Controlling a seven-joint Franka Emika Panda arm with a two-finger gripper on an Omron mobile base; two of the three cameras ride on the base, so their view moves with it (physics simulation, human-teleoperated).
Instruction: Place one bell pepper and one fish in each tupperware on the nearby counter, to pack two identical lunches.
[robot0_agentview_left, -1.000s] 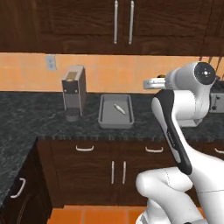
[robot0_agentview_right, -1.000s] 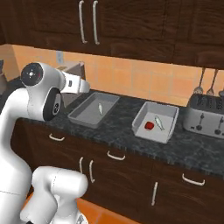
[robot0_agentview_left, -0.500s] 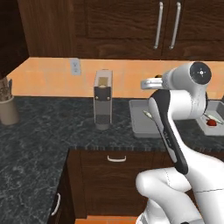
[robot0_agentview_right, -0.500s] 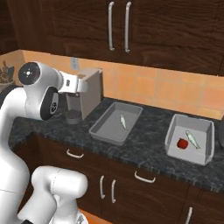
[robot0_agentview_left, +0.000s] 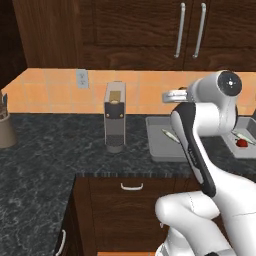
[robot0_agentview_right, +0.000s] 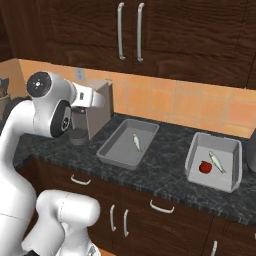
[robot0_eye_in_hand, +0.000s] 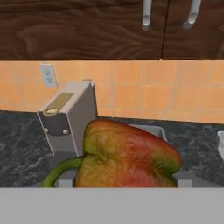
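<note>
Left base view
- Arm: rising from the lower right, hand (robot0_agentview_left: 172, 95) reaching left at backsplash height, above the near tupperware (robot0_agentview_left: 165, 150).
- Near tupperware: sitting on the counter (robot0_agentview_left: 55, 150), holding one fish (robot0_agentview_left: 170, 135); partly hidden behind the arm.
- Far tupperware (robot0_agentview_left: 243, 145): lying at the right edge, showing a small red pepper (robot0_agentview_left: 242, 143) beside a second fish (robot0_agentview_left: 245, 136).
- Coffee machine (robot0_agentview_left: 115, 122): standing upright on the counter, just left of the near tupperware.
- Jaws: hidden in this view.

Right base view
- Near tupperware (robot0_agentview_right: 117, 152): carrying only the fish (robot0_agentview_right: 136, 142), lying diagonally.
- Far tupperware (robot0_agentview_right: 197, 167): carrying the red pepper (robot0_agentview_right: 204, 167) and the other fish (robot0_agentview_right: 217, 161), side by side.
- Hand (robot0_agentview_right: 92, 97): overlapping the coffee machine (robot0_agentview_right: 100, 117); jaws impossible to read here.

Hand view
- Bell pepper (robot0_eye_in_hand: 127, 155): sitting between the fingers, red-orange with green patches, green stem curving down to the left.
- Jaws: standing fairly wide, gripping the bell pepper.
- Behind it: coffee machine (robot0_eye_in_hand: 68, 118) at left, a grey tray rim (robot0_eye_in_hand: 151, 128) showing just over the pepper.
</note>
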